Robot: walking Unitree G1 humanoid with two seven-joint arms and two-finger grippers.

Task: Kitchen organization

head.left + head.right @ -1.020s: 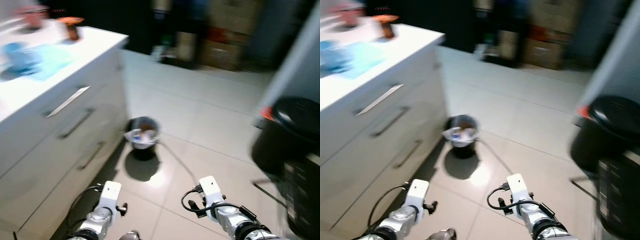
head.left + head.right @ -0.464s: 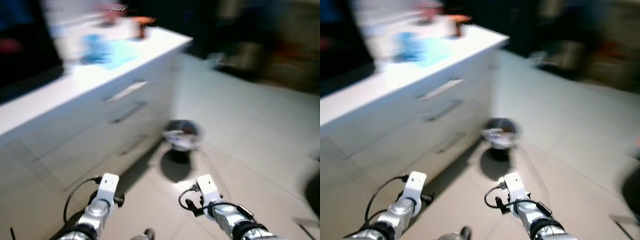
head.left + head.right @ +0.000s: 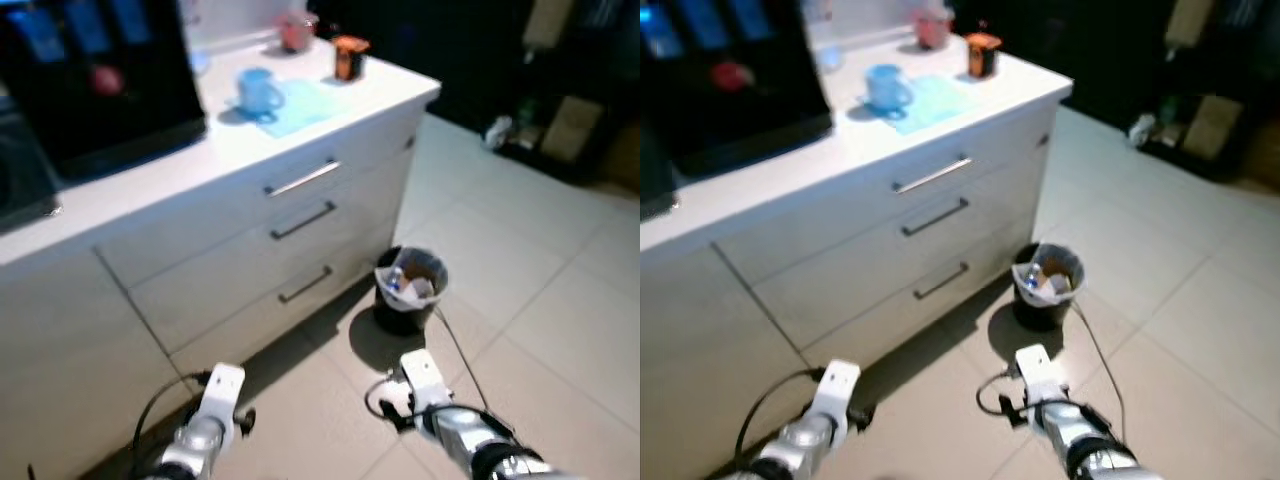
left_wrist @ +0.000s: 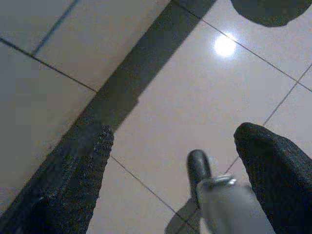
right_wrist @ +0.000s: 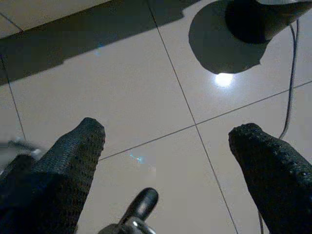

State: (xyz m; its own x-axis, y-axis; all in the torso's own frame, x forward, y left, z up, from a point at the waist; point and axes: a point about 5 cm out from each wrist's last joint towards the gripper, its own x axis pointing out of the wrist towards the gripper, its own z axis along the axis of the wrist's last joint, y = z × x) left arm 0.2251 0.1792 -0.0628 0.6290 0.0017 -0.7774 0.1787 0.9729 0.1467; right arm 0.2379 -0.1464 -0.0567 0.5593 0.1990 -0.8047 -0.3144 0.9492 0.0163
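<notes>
A white counter (image 3: 150, 185) with three handled drawers (image 3: 300, 220) fills the left half of the head views. On it a light blue mug (image 3: 258, 92) stands on a blue cloth (image 3: 300, 105), with an orange jar (image 3: 347, 58) and a pink cup (image 3: 296, 30) behind. Both arms hang low over the floor: left arm (image 3: 215, 420), right arm (image 3: 440, 410). My left gripper (image 4: 173, 134) is open above bare tiles beside the cabinet's dark base. My right gripper (image 5: 170, 127) is open too, nothing between its fingers.
A small black bin (image 3: 408, 290) holding rubbish stands on the floor by the counter's end, a thin cable (image 3: 455, 345) trailing from it. A black appliance (image 3: 95, 80) sits on the counter at left. Light tiled floor (image 3: 540, 290) lies open to the right; dark shelving (image 3: 570, 120) stands far off.
The whole picture has swung, so the camera turned toward the counter, which now faces me, sharper. The black bin at right has left the picture. Both arms still hang low.
</notes>
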